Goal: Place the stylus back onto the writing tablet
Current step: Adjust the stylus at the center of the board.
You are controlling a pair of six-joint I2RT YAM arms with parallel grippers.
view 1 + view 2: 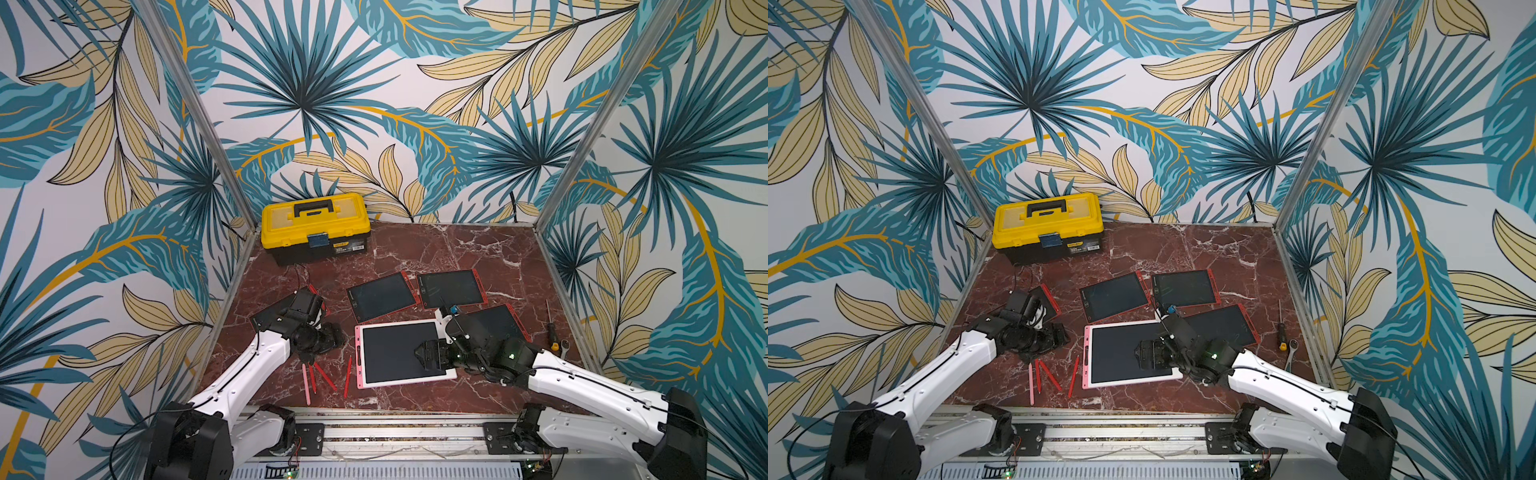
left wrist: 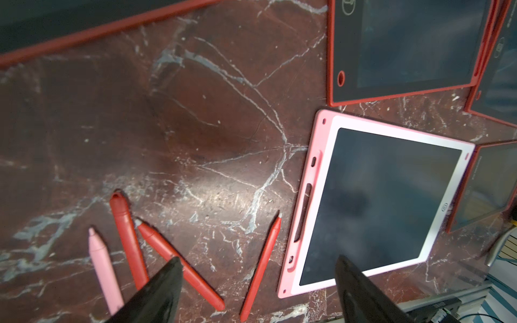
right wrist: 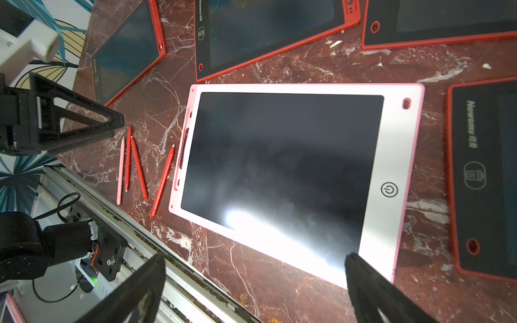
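- Stylus (image 2: 105, 274), the pink one, lies flat on the table (image 2: 195, 112). It sits in a loose row with three red styli (image 2: 127, 237) and is the one farthest from the pink tablet (image 2: 321, 131). Nothing holds it.
- The tablet lies just beside that row, and the slot (image 2: 303, 212) in its short edge is empty and faces the styli. Going by colour, I judge the pink stylus belongs there, so only a short sideways carry is needed.
- Left gripper (image 2: 257, 260) hangs over the styli with its jaws wide and nothing between them. One finger is over a red stylus and the other over the tablet's corner, so I cannot tell which stylus it is lined up on. The pick looks like the step in hand, and the task is barely begun.
- Right gripper (image 3: 254, 256) is also wide and empty, over the end of the tablet near the power button (image 3: 389, 189). One finger is above the tablet and the other is past its edge, above the table. Whether it touches cannot be told. It is probably there to steady the tablet while the stylus is pressed in.
- Red tablets (image 1: 380, 297) lie farther back. The right wrist view shows a docked stylus (image 3: 159, 28) along the edge of one of them, which suggests how the finished pink one should look.
- Risk: the styli are thin, lie flat on hard marble and are close together. Wide jaws could catch two at once or push one aside, so the next move needs a low, narrow approach across a single shaft.
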